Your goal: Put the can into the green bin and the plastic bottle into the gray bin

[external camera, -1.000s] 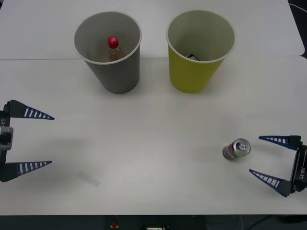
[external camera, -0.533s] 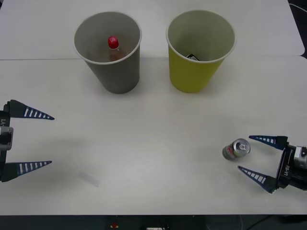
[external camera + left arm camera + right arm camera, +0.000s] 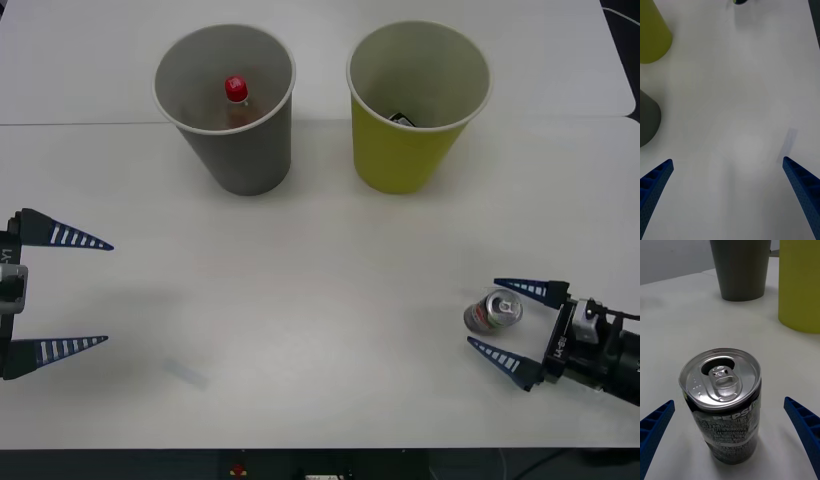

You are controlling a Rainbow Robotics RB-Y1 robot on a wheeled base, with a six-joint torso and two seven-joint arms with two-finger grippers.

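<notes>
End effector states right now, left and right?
Left end effector: open, holding nothing, parked at table's left edge.
Right end effector: open, fingers flanking the can, not gripping.

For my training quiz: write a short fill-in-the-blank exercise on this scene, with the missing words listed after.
1. The plastic bottle already sits inside the ____ bin.
2. The can stands ____ on the table.
3. The right gripper has its fingers ____ on either side of the can.
4. The left gripper waits at the table's ____ side.

Missing words: gray; upright; open; left
</notes>
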